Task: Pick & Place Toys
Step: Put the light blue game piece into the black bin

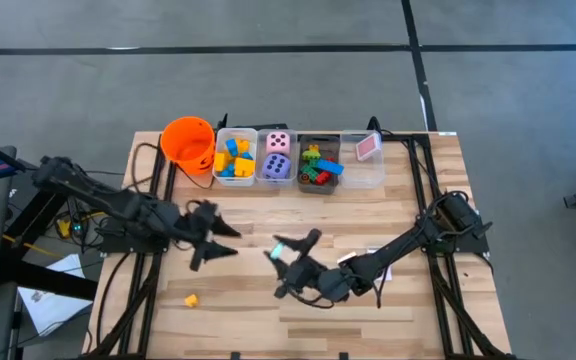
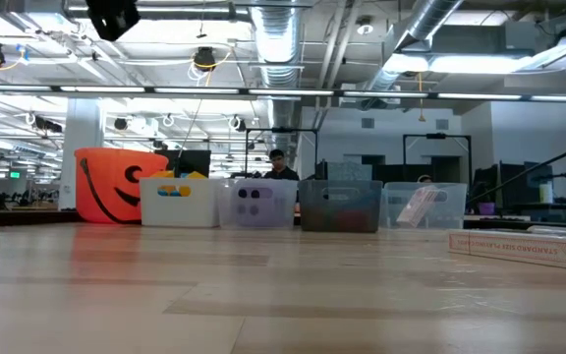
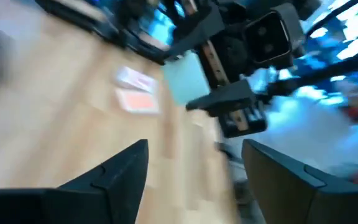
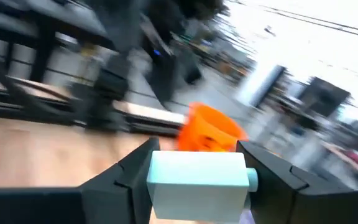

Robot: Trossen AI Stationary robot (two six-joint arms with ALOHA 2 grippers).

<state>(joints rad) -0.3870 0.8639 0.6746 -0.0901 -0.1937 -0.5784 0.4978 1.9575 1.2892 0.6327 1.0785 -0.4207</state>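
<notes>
My right gripper (image 1: 290, 262) is over the middle of the table, shut on a pale blue-green block (image 4: 197, 180), also seen in the high view (image 1: 281, 248). My left gripper (image 1: 230, 242) stands open a little to its left, pointing at it, with nothing between its fingers (image 3: 123, 165). A small yellow block (image 1: 192, 299) lies alone on the table near the front left. Two pink-white cards (image 3: 138, 99) lie flat on the wood under the right arm. At the back stand the bins of blocks (image 1: 235, 157), dice (image 1: 276, 157), more blocks (image 1: 318, 165) and a card (image 1: 365, 150). My right gripper pinches the pale block between its two fingers, one on each opposite side face (image 4: 154, 180). A round stud (image 4: 252, 178) on one side sits against a finger. The fingers come about level from the table's right. The block is lifted clear of the table.
An orange bucket (image 1: 188, 140) stands at the back left beside the row of bins. A flat card box (image 2: 529, 246) lies on the table's right side. Bare wood lies between the grippers and the bins. A person (image 2: 278, 162) is in the room behind the table.
</notes>
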